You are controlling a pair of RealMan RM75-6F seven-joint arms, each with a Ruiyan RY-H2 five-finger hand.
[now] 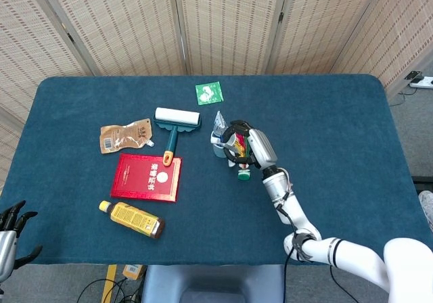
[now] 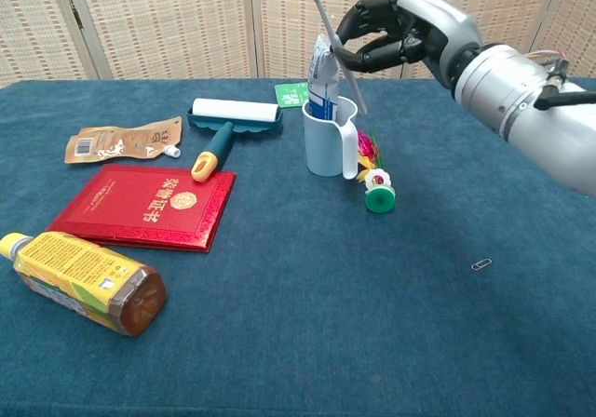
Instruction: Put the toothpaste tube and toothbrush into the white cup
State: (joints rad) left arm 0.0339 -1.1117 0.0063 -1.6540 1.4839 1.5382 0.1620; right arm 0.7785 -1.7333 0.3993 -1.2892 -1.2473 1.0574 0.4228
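The white cup [image 2: 329, 141] [image 1: 220, 146] stands mid-table with the toothpaste tube [image 2: 322, 74] [image 1: 218, 121] upright inside it. My right hand [image 2: 400, 32] [image 1: 247, 146] hovers just above and right of the cup. It pinches the white toothbrush [image 2: 331, 35] almost upright, bristles up, with the handle's lower end over the cup's rim. My left hand [image 1: 13, 223] hangs off the table's near left corner, holding nothing, fingers spread.
A lint roller [image 2: 228, 121], a brown pouch [image 2: 121, 141], a red booklet [image 2: 144, 205] and a yellow bottle [image 2: 84, 279] lie left of the cup. A green-capped colourful toy [image 2: 376, 187] lies right of it, a green packet [image 1: 209, 92] behind, a paper clip [image 2: 480, 264] at right.
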